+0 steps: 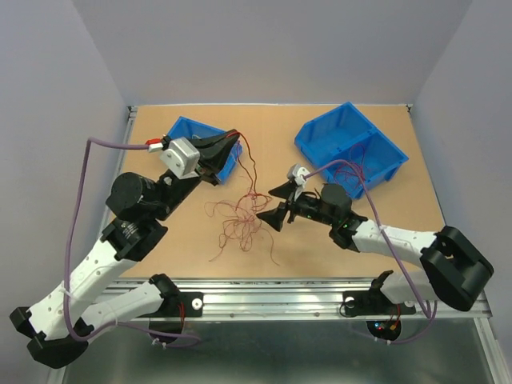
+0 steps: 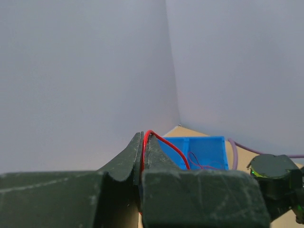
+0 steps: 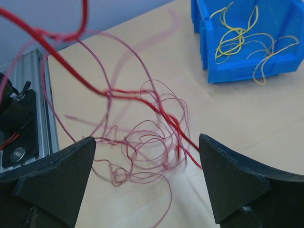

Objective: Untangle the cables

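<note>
- Tan wooden tabletop (image 1: 408, 212): carries all items.
- Large blue plastic bin (image 1: 352, 148): at 2 o'clock on the top.
- Smaller blue plastic bin (image 1: 184, 130): at 10 o'clock, with loose yellow wires (image 3: 237, 38) inside.
- Left gripper (image 1: 234, 138): raised over the smaller bin's 3 o'clock edge, fingers pressed together, pinching one red strand (image 2: 168, 145).
- Right gripper (image 1: 274, 206): fingers spread wide, nothing between them, at 3 o'clock of the tangle.
- Thin dark-red curly cables (image 1: 236, 220): tangled heap near the table's centre, with the pinched strand rising toward 12 o'clock.
</note>
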Controlling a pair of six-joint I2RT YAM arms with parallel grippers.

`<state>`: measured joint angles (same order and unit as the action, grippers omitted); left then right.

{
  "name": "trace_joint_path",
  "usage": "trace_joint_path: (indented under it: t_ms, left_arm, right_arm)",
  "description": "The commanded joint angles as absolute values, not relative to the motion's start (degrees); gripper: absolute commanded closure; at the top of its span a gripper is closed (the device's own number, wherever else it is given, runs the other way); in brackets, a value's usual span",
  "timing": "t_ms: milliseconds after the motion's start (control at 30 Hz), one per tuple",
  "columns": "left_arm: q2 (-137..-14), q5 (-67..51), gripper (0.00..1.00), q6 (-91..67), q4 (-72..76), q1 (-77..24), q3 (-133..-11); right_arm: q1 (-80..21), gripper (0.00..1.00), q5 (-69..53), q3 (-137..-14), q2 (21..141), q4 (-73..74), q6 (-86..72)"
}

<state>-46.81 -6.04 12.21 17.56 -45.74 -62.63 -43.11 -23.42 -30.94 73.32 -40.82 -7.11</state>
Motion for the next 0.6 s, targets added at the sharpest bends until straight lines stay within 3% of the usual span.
trace_joint_path:
  t_ms: [0, 100, 133, 167, 200, 267, 367, 467, 567]
  left_arm:
    - [-47.6, -8.2, 1.0, 9.0, 21.7, -45.7, -60.4]
    - [-47.4, -4.8, 1.0, 9.0, 21.5, -45.8, -60.5]
    - [-47.1, -4.1, 1.0, 9.0, 21.6, -45.8, -60.3]
    - [-46.6, -2.7, 1.0, 9.1, 21.8, -45.7, -60.0]
    - [-45.5, -1.1, 1.0, 9.0, 22.0, -45.7, -59.4]
    - [-44.2, 4.8, 1.0, 9.0, 23.2, -45.7, -58.5]
    - [-40.4, 23.0, 1.0, 9.1, 28.9, -45.7, -54.4]
    - [-35.7, 29.9, 1.0, 10.4, 34.0, -45.5, -51.1]
    - [-31.8, 32.2, 1.0, 11.0, 35.5, -45.4, -50.4]
  right_arm:
    - [-45.5, 0.06, -24.4, -35.5, 79.5, -46.9, -6.3]
    - [-46.0, 0.12, -23.2, -38.5, 83.0, -46.9, -5.8]
    - [-46.1, 0.18, -23.4, -39.7, 85.1, -46.9, -5.5]
    - [-46.1, 0.37, -23.5, -40.2, 85.9, -46.8, -5.5]
    - [-46.0, 0.47, -23.2, -40.5, 86.6, -46.8, -5.7]
    - [-46.1, 0.58, -21.6, -40.5, 86.3, -46.8, -5.7]
    - [-46.1, 0.79, -16.9, -38.4, 83.0, -46.8, -5.6]
    - [-46.0, 0.99, -9.8, -35.1, 78.4, -46.5, -6.5]
    - [-46.1, 1.0, -0.3, -32.6, 74.8, -44.2, -7.9]
